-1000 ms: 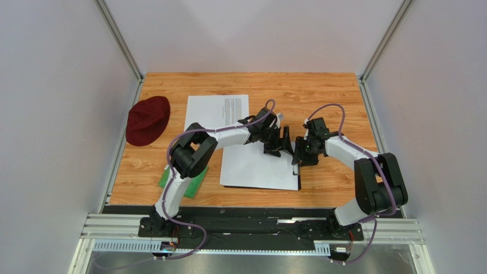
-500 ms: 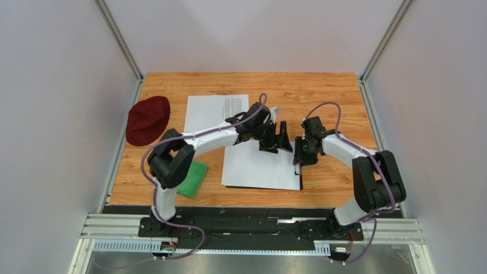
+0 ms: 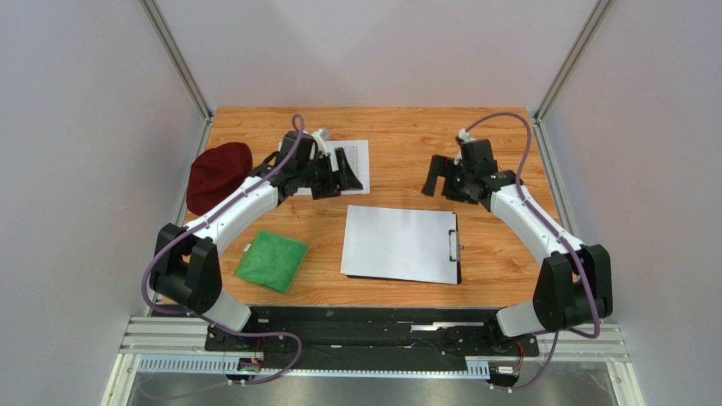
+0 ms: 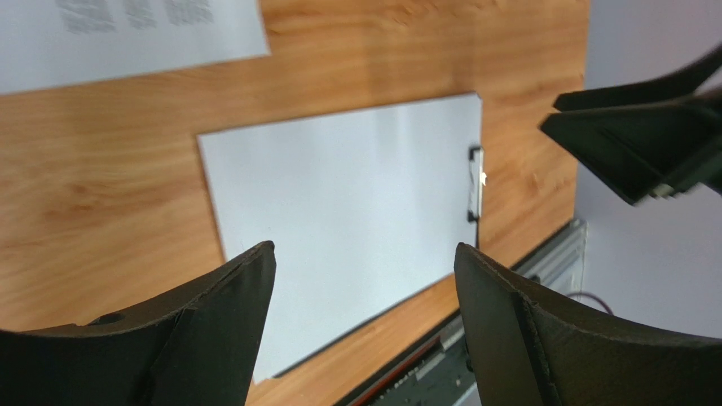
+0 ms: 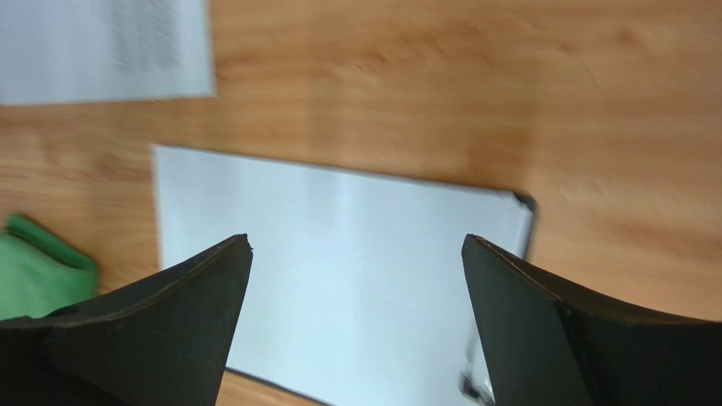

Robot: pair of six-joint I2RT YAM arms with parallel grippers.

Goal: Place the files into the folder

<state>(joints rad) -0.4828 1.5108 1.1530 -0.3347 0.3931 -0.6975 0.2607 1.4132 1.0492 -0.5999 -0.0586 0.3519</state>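
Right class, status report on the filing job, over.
Left gripper and right gripper open, empty. Blank sheet lies on the black folder; printed sheet apart on the table, far-left. Green cloth and red hat off left, neither in the way.

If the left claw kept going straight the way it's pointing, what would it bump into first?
Probably the white sheet on the black folder, which shows right in front of the left claw in its wrist view. Nothing seems in the way, though depth is hard to judge.
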